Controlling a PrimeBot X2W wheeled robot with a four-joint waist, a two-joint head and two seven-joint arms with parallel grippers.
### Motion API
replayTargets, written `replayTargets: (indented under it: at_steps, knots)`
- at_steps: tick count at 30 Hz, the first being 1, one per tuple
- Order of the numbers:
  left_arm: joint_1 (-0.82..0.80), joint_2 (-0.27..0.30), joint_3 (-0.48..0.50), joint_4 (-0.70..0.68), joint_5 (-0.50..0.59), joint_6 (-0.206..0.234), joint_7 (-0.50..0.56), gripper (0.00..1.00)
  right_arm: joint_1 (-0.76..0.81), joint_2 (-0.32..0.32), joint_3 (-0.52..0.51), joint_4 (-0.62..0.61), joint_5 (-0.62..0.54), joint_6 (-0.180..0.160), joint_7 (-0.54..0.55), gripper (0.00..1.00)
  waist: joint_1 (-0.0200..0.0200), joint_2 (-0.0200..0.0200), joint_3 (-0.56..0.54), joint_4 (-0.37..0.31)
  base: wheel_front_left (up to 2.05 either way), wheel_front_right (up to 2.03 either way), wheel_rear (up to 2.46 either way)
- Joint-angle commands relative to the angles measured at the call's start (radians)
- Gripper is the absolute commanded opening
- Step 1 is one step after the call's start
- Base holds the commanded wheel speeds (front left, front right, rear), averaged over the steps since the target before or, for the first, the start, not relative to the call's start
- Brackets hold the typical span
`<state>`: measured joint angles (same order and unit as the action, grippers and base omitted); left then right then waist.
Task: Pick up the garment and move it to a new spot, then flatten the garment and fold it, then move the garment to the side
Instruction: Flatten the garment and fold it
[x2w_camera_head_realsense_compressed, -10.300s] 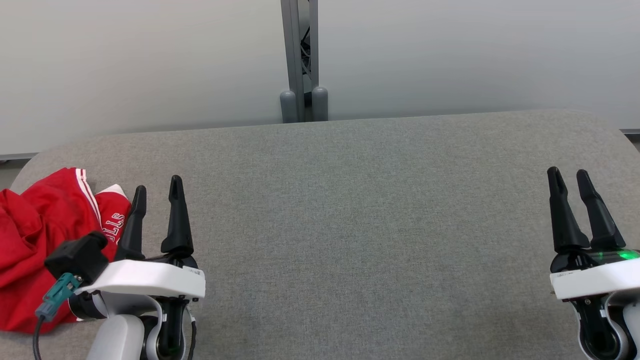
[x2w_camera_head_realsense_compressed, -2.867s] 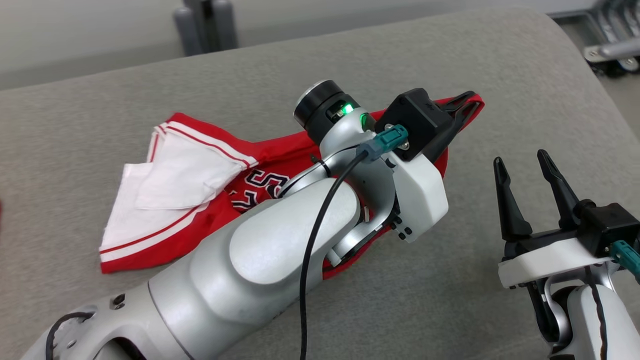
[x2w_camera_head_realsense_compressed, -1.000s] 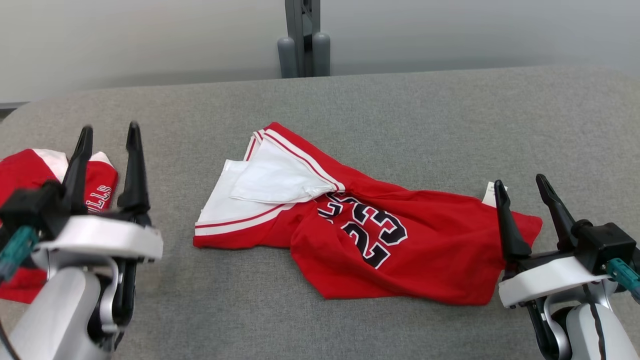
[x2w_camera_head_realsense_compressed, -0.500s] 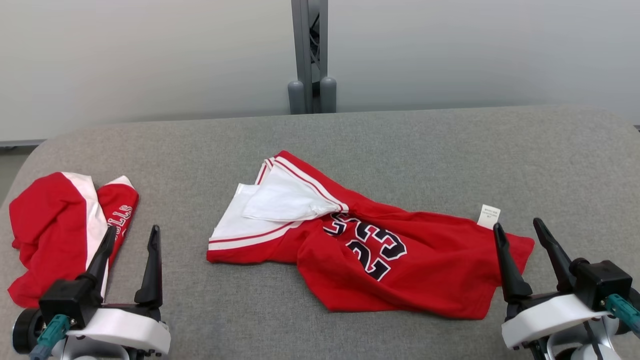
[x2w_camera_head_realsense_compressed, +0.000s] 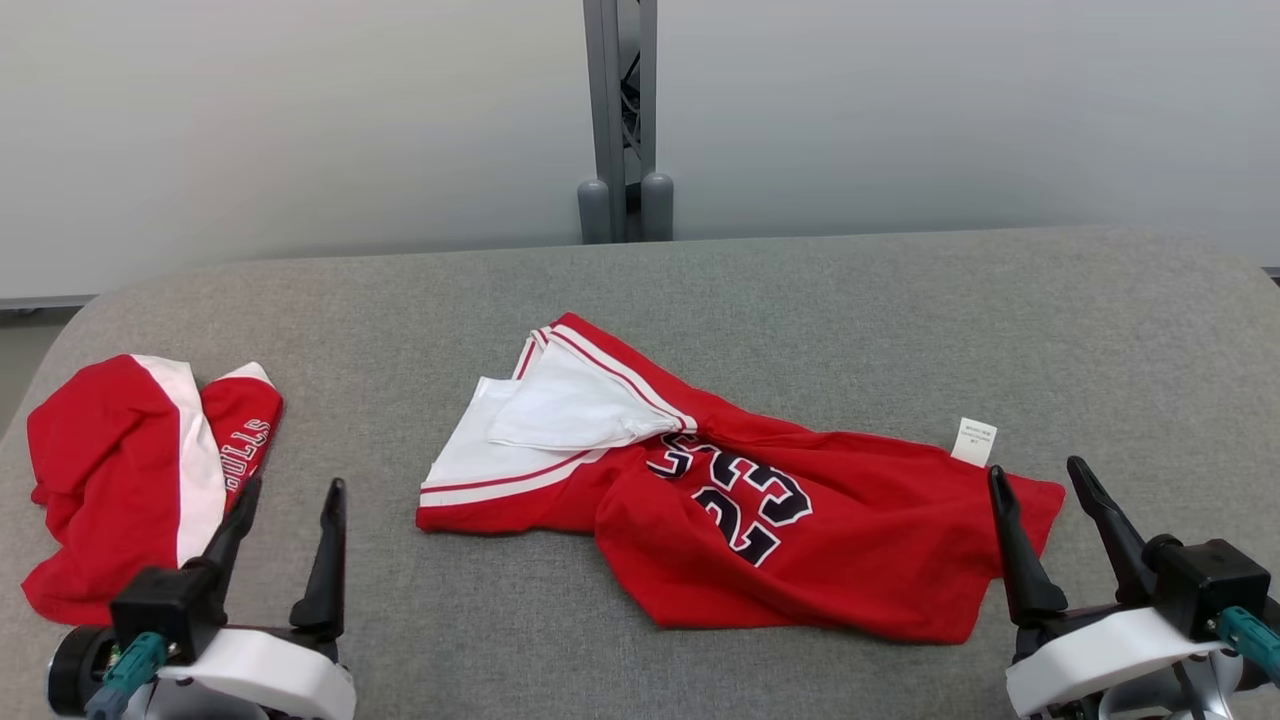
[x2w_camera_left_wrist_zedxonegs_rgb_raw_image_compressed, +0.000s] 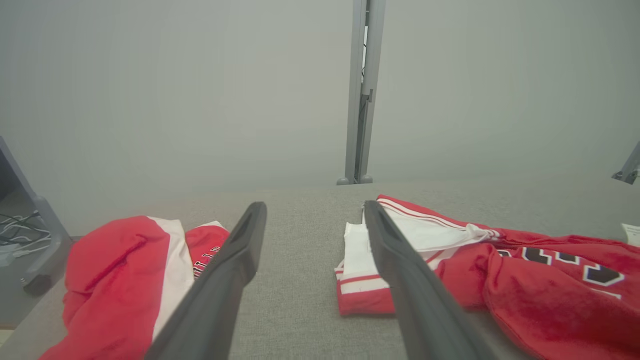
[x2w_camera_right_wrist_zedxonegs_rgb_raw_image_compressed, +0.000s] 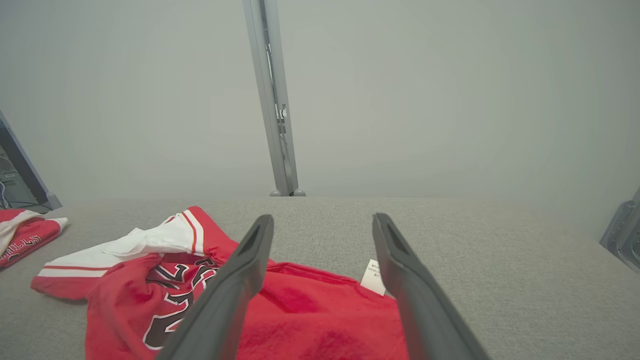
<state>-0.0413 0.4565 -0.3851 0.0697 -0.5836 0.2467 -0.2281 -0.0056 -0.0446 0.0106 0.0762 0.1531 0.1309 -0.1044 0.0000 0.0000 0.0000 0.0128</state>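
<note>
Head view, progress: the jersey (x2w_camera_head_realsense_compressed: 800, 520) lies crumpled mid-table (x2w_camera_head_realsense_compressed: 800, 280), straight out from the post (x2w_camera_head_realsense_compressed: 620, 120), with a white flap (x2w_camera_head_realsense_compressed: 560, 410) turned over. The move looks done; flattening, folding and setting aside remain.
Head view, jaws: the left gripper (x2w_camera_head_realsense_compressed: 292, 487) and right gripper (x2w_camera_head_realsense_compressed: 1035, 468) are both spread wide and empty.
Head view, room: bare table right of the post; a second red shirt (x2w_camera_head_realsense_compressed: 110, 480) sits far left of it, by the rounded table edge.
Left wrist view: fingers apart, aimed just left of the post.
Right wrist view: fingers apart above the jersey's end with the tag (x2w_camera_head_realsense_compressed: 973, 441), clear table beyond toward the post.
</note>
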Motion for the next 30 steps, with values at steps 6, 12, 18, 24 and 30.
replayTargets:
  at_steps: [6, 12, 18, 24, 30]
  knots:
    - [-0.079, -0.009, -0.056, 0.005, -0.003, -0.048, 0.083, 1.0, -0.005, -0.005, 0.002, -0.019, 0.003, 0.0, 0.005, 1.0, 0.0, 0.0, 0.031, -0.006, 0.0, 0.0, 0.0]
    - [-0.202, -0.039, -0.129, 0.065, -0.045, -0.14, 0.228, 1.0, -0.024, -0.005, 0.016, -0.032, 0.0, 0.0, 0.007, 1.0, 0.0, 0.0, 0.081, -0.043, 0.0, 0.0, 0.0]
    - [-0.336, -0.077, -0.157, 0.221, -0.107, -0.227, 0.341, 1.0, -0.048, -0.005, 0.024, -0.033, 0.008, 0.0, -0.005, 1.0, 0.0, 0.0, 0.146, -0.105, 0.0, 0.0, 0.0]
    - [-0.456, -0.092, -0.145, 0.395, -0.155, -0.285, 0.4, 1.0, -0.069, -0.005, 0.021, -0.015, 0.02, 0.0, -0.024, 1.0, 0.0, 0.0, 0.2, -0.157, 0.0, 0.0, 0.0]
    - [-0.544, -0.082, -0.127, 0.539, -0.181, -0.315, 0.429, 1.0, -0.091, -0.005, 0.023, 0.006, 0.027, 0.0, -0.048, 1.0, 0.0, 0.0, 0.239, -0.186, 0.0, 0.0, 0.0]
